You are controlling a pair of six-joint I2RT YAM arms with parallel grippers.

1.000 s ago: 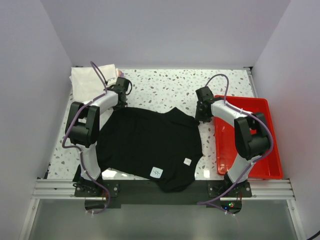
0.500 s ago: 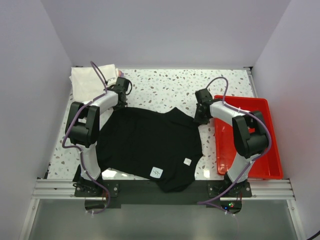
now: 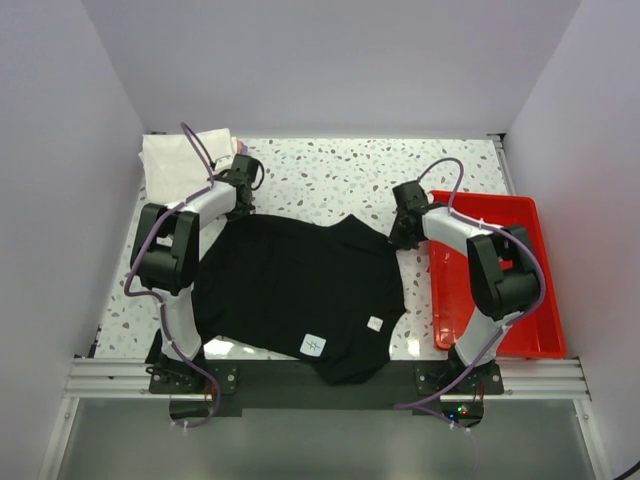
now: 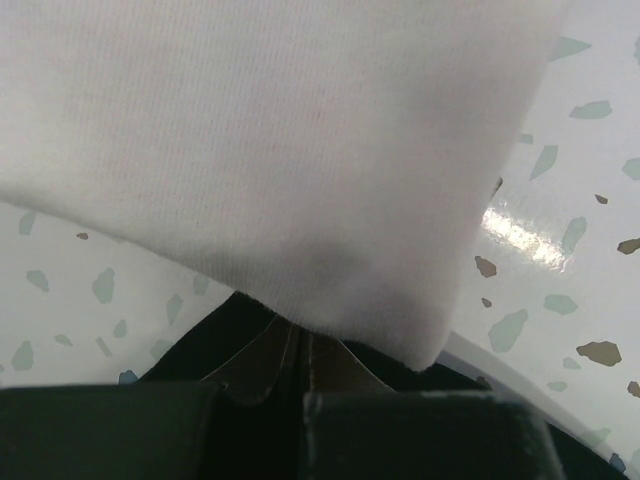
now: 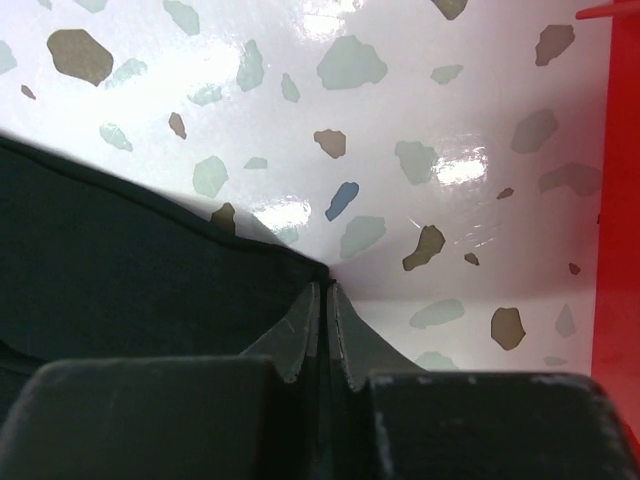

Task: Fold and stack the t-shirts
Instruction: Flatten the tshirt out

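Note:
A large black t-shirt [image 3: 300,290] lies spread on the speckled table, with two small white labels [image 3: 313,344] near its front edge. My left gripper [image 3: 233,208] is shut at the shirt's far-left corner. In the left wrist view its fingertips [image 4: 300,325] are pressed together with black cloth [image 4: 215,335] around them, under the overhanging edge of a folded white t-shirt [image 4: 280,150]. My right gripper [image 3: 400,238] is at the far-right corner. The right wrist view shows it [image 5: 327,285] shut on the edge of the black cloth [image 5: 140,260].
The folded white t-shirt [image 3: 185,160] lies at the table's far-left corner with a pink edge [image 3: 238,147] showing beside it. A red tray [image 3: 522,215] stands along the right side, its rim [image 5: 625,200] close to my right gripper.
My right gripper has closed on the far-right corner of the black t-shirt and shifted slightly. The left arm and the shirt have not moved.

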